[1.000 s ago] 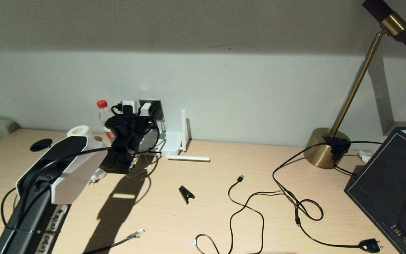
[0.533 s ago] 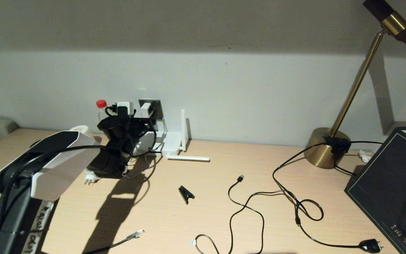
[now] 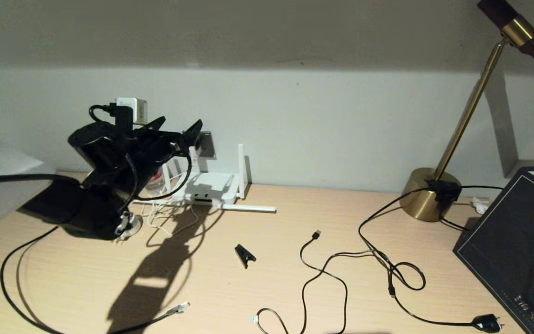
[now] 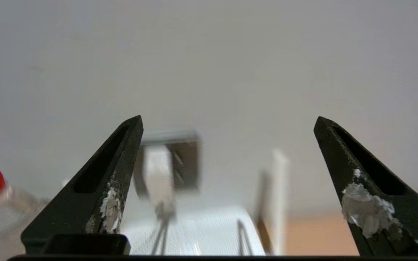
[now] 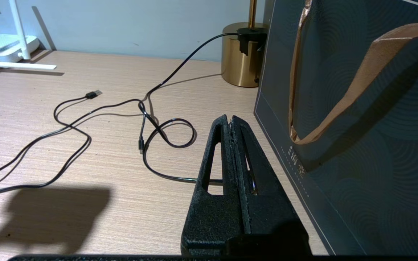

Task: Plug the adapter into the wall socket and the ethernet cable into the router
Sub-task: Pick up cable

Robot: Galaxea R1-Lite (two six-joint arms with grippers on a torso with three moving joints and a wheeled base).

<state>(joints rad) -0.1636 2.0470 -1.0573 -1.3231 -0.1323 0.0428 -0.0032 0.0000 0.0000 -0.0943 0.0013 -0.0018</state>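
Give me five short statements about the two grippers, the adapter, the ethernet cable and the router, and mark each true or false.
1. The left gripper is open and holds nothing. True.
2. The adapter sits in the wall socket. True.
3. The ethernet cable is plugged into the router. False: its clear connector lies loose on the desk, near the front edge.
4. The right gripper is open over the USB cable. False: it is shut and empty, beside the dark paper bag.
5. One router antenna lies flat on the desk. True.
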